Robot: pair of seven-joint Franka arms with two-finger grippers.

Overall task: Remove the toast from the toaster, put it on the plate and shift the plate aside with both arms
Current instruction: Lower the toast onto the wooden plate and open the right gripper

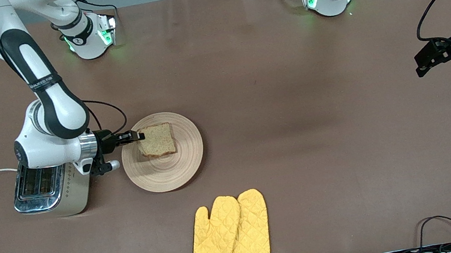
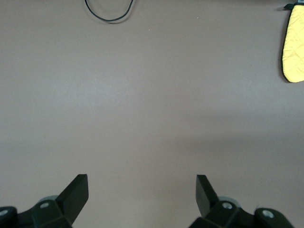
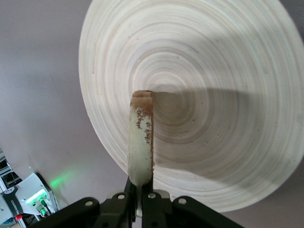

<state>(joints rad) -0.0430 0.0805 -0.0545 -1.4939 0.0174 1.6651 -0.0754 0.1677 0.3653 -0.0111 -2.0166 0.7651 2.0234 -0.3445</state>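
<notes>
Toaster first, as we read across the front view: it stands at the right arm's end of the table, two slots up, with the right arm bent over it. Just beside it lies the plate, round and pale wood. We see the right pincer over the plate's rim, clamped shut on one edge of the toast, which hangs above the plate (in the right wrist view the slice shows edge-on between the closed fingers, with the plate under it). Nearer the front camera than the plate, a pair of yellow oven mitts lies flat at the table's edge. Toward the left arm's end, the left pincer waits over bare table, its jaws spread wide and holding nothing; its wrist view shows both fingers well apart.
</notes>
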